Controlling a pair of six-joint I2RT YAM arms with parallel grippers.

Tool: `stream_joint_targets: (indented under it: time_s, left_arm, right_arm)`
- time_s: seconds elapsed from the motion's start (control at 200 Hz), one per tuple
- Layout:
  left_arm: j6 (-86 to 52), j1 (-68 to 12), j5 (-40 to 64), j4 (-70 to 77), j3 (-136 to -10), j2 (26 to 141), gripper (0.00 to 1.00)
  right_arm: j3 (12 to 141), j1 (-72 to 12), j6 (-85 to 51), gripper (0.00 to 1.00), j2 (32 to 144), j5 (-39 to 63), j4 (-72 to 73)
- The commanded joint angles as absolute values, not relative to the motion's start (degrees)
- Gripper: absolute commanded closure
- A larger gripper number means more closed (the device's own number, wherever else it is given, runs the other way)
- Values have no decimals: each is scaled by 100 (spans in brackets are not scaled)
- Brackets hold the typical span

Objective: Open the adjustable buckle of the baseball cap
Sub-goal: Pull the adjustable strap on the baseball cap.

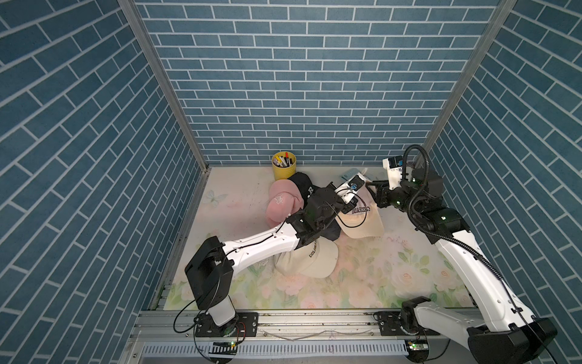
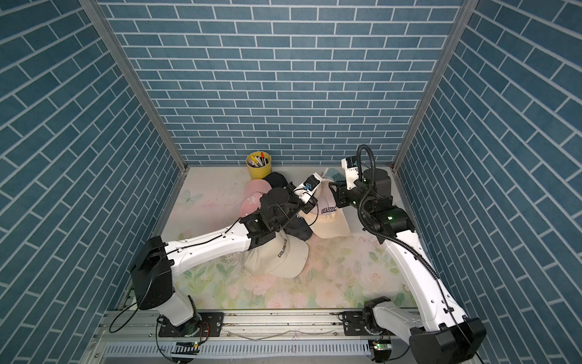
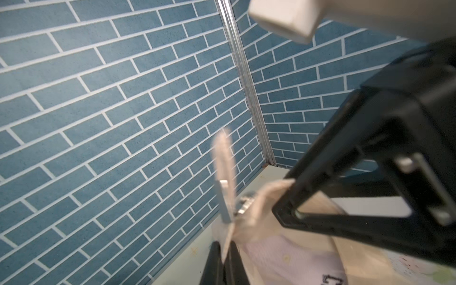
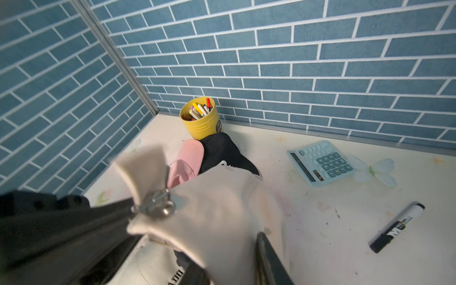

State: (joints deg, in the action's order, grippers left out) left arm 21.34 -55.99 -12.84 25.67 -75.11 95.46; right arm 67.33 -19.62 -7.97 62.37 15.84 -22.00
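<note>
Both top views: cream cap [image 1: 362,225] lies between left gripper [image 1: 351,203] and right gripper [image 1: 369,187]; left wrist: jaws together, clamped on strap [image 3: 222,153], buckle [image 3: 243,206] just past the tips; right wrist: jaws apart, cap fabric between them.

This is a robot test cell in a lab: panels [image 1: 315,78] printed with blue brick, joined by bare aluminium posts [image 1: 166,85], box in a flower-printed tabletop [image 1: 362,290]. Along the tabletop's near edge an aluminium rail [image 1: 315,320] carries the left arm [image 1: 261,247] and right arm [image 1: 472,271], and farther out from the tabletop lies a slotted cable duct [image 1: 315,349].
</note>
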Motion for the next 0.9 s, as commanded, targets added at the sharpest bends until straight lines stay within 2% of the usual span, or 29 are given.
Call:
stream_joint_targets:
  time_s: [0.0, 0.195, 0.455, 0.6, 0.685, 0.85, 0.895]
  left_arm:
    - [2206, -5546, -1036, 2524, -7578, 9304, 100]
    - [2136, -5545, -760, 2256, -7687, 9252, 100]
    - [2153, -5538, -548, 1915, -7885, 9256, 100]
    - [2162, -5554, -442, 1664, -8115, 9364, 100]
    - [2158, -5546, -432, 1611, -8135, 9375, 100]
    - [2130, -5548, -284, 1324, -8232, 9421, 100]
    - [2114, -5553, -270, 1288, -8234, 9431, 100]
  right_arm:
    - [6599, -1986, 286, 59, 5993, 1884, -1976]
    - [6548, -1993, 778, 56, 5948, 2014, -2059]
    - [6350, -2186, 1119, 61, 6022, 2040, -1656]
    - [6253, -2263, 1149, 75, 5971, 1907, -1294]
    - [6201, -2293, 1138, 88, 5937, 1600, -1236]
    - [5869, -2320, 1050, 100, 5686, 1297, -732]
    - [5802, -2329, 958, 100, 5663, 1245, -589]
